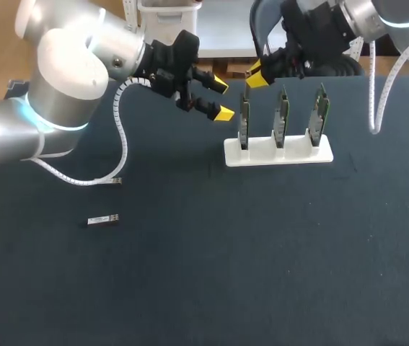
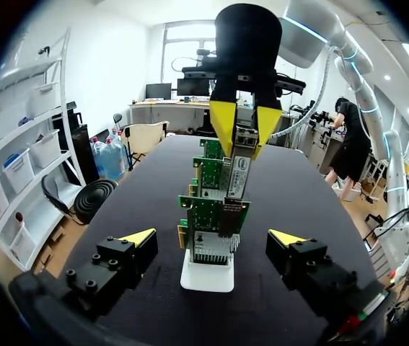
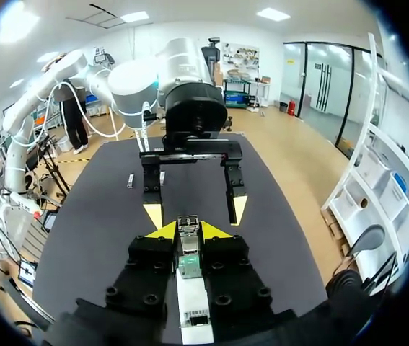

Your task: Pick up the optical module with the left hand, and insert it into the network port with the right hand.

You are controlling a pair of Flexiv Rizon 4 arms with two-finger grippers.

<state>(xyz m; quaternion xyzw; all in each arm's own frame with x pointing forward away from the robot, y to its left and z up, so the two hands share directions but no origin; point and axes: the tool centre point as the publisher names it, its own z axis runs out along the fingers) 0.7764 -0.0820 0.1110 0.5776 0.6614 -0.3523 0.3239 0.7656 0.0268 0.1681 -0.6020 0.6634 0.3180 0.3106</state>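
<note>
LEFT: left gripper (image 1: 223, 99) fingers spread wide, holding nothing, just beside white rack (image 1: 276, 153) | RIGHT: right gripper (image 1: 256, 76) clamped on optical module (image 2: 237, 169), roughly upright over end board (image 1: 244, 119) nearest left gripper | TABLE: second module (image 1: 103, 220) lies flat, well apart from rack

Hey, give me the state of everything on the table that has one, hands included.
Left hand: open, empty.
Right hand: shut on the held optical module.
Loose optical module: lying flat on the table, untouched.
Network cards: three, upright in the white stand.
</note>
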